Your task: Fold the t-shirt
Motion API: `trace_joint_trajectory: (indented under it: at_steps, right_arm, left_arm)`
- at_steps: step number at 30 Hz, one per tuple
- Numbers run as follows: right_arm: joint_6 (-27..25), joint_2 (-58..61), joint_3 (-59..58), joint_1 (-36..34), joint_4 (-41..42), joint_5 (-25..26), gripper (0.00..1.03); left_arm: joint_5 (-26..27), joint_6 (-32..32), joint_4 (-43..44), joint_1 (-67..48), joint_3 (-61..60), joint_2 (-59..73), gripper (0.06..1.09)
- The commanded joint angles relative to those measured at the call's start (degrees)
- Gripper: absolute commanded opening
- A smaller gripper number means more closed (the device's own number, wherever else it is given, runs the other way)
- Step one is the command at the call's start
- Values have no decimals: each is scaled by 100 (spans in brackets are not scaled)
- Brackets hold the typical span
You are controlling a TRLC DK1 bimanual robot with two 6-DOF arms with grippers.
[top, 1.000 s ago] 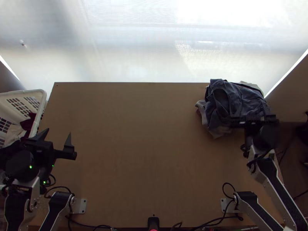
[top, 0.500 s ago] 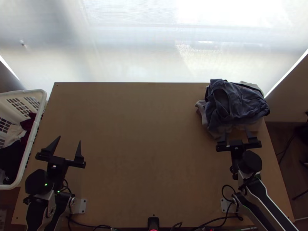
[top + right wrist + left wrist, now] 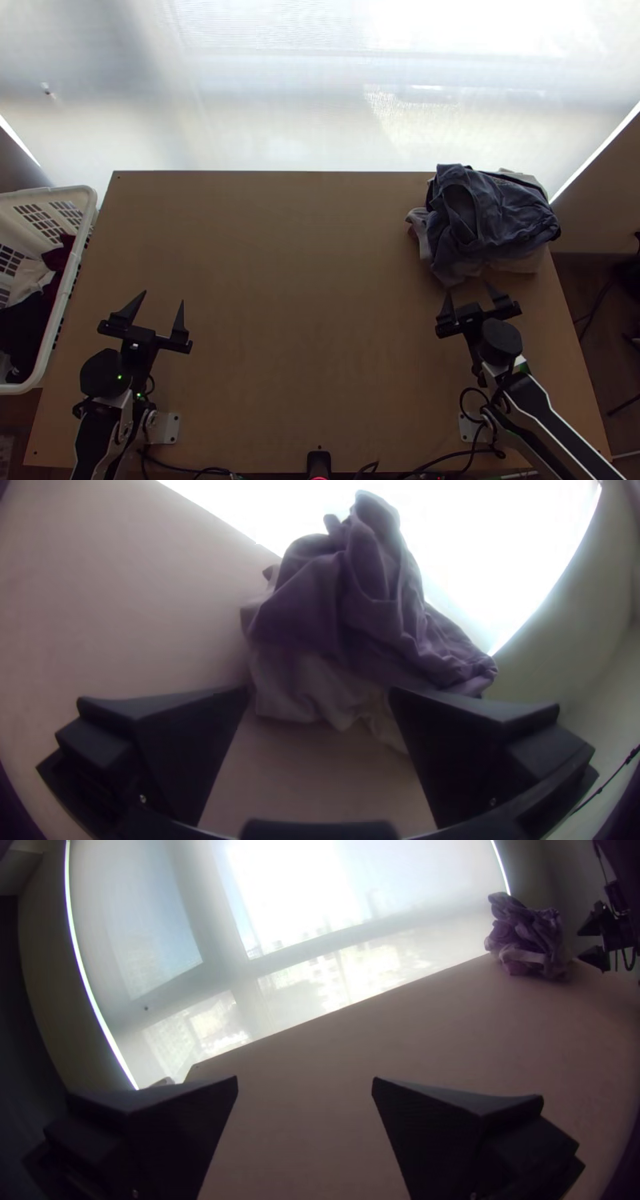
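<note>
While left hand (image 3: 163, 298) and right hand (image 3: 467, 287) have fingers apart, a white basket (image 3: 86, 197) holds dark and pale cloth (image 3: 20, 324); garments (image 3: 500, 212) lie bunched, far right; left wrist view shows buildings (image 3: 330, 983).

In the right wrist view you have bunched purple-grey cloth (image 3: 313, 607) lying over paler cloth (image 3: 300, 690) on the table (image 3: 133, 613). Your right gripper (image 3: 467, 287) has its two black fingers (image 3: 460, 747) spread wide, with bare tabletop between them.
</note>
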Motion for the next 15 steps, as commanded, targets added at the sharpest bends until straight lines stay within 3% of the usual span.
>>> trace_joint_trajectory:
  at_steps: [1,5,15]
  right_arm:
    - [35,-184,-24,277,-843,-30,98]
    - [44,-210,-33,-4,-1063,-82,98]
    - [-457,-219,-33,-224,-1774,-838,98]
  left_arm:
    - [352,-18,-106,69,-106,-34,104]
    - [352,-18,-106,78,-106,-34,104]
    - [352,-18,-106,113,-106,-34,104]
